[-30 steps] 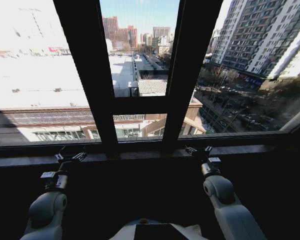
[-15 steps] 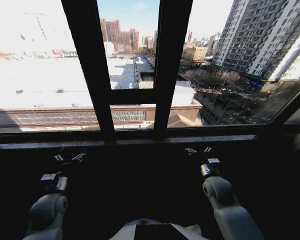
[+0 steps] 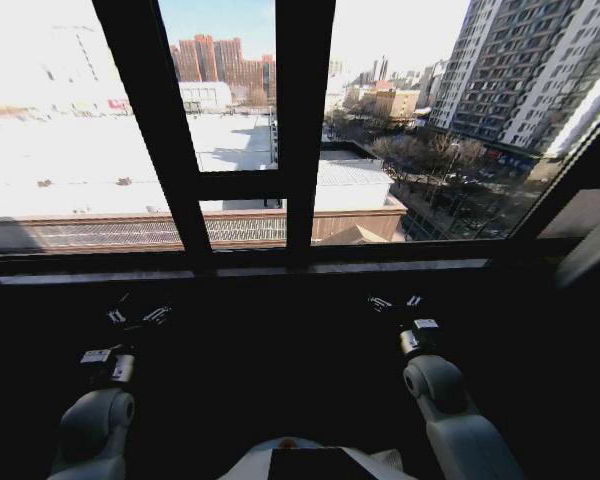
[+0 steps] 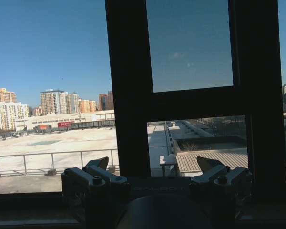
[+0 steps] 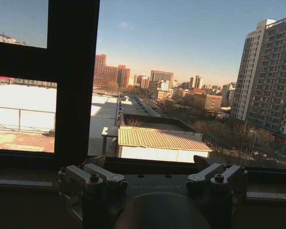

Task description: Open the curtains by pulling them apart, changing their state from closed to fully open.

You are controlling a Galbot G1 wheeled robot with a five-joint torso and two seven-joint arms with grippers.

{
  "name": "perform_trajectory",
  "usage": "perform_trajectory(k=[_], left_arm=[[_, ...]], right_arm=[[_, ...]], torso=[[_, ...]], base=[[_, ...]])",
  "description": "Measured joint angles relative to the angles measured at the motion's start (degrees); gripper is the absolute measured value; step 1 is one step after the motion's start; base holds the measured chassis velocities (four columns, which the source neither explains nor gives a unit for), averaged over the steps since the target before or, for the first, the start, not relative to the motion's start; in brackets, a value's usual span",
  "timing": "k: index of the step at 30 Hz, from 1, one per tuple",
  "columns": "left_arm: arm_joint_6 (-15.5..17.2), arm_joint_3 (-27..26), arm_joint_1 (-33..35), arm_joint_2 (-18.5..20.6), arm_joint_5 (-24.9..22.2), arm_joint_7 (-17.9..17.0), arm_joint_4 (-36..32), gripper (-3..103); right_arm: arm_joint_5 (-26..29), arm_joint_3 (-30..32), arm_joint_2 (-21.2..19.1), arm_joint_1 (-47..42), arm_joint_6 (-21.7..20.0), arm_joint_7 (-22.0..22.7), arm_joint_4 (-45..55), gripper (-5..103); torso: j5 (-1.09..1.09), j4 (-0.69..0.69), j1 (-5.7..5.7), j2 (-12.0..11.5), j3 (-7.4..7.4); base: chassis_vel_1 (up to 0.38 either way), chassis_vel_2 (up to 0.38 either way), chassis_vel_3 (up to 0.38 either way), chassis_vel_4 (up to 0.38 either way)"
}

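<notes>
The curtains are out of view; bare glass and a dark window frame [image 3: 302, 120] stand in front of me. In the head view both arms are held low below the sill. My left gripper [image 3: 138, 315] is open with nothing between its fingers, and my right gripper [image 3: 397, 301] is open and empty too. From the left wrist, the left gripper [image 4: 155, 168] faces the frame's uprights [image 4: 128, 95]. The right wrist view has the right gripper [image 5: 157, 169] facing glass beside a dark upright [image 5: 74, 81].
A dark sill [image 3: 240, 270] runs across under the glass, with a dark wall below it. A pale grey strip [image 3: 592, 250] slants along the far right edge; I cannot tell what it is. Rooftops and tower blocks lie outside.
The whole head picture has shifted, with the window uprights sliding left and the sill dropping back, so the camera has moved. Both arms keep the same pose with grippers open.
</notes>
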Motion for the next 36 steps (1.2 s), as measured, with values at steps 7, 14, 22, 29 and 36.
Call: perform_trajectory(k=[7,14,22,29,36], left_arm=[[-0.3,-0.1,0.0,0.0,0.0,0.0,0.3,100],[-0.7,0.0,0.1,-0.1,0.3,0.0,0.3,100],[-0.7,-0.1,0.2,-0.2,0.2,-0.3,0.1,100],[-1.2,0.3,0.4,-0.5,-1.2,-0.3,0.4,100],[-1.8,0.7,0.6,-0.7,-2.7,0.0,0.4,100]], right_arm=[[-1.1,0.1,0.0,0.0,1.4,-0.2,-0.6,100],[-1.3,0.1,0.2,-0.1,1.6,-0.2,-0.9,100],[-1.3,0.1,0.4,-0.2,3.6,-0.2,-1.7,100],[-1.2,-0.1,0.7,0.0,3.2,-0.4,-1.7,100],[3.4,-0.1,0.3,-0.2,0.5,-2.4,-0.5,100]], torso=[[0.0,0.0,-0.01,0.0,0.0],[-0.02,0.0,0.02,0.0,0.0],[-0.02,0.01,-0.08,0.1,-0.05],[0.0,-0.03,-0.09,0.0,-0.03],[0.02,0.01,0.11,-0.1,0.04]], base=[[0.107,-0.355,-0.114,0.34],[0.223,-0.301,-0.212,0.314],[0.34,-0.309,-0.333,0.32],[0.121,-0.112,-0.144,0.169],[-0.032,0.041,0.061,-0.038]])
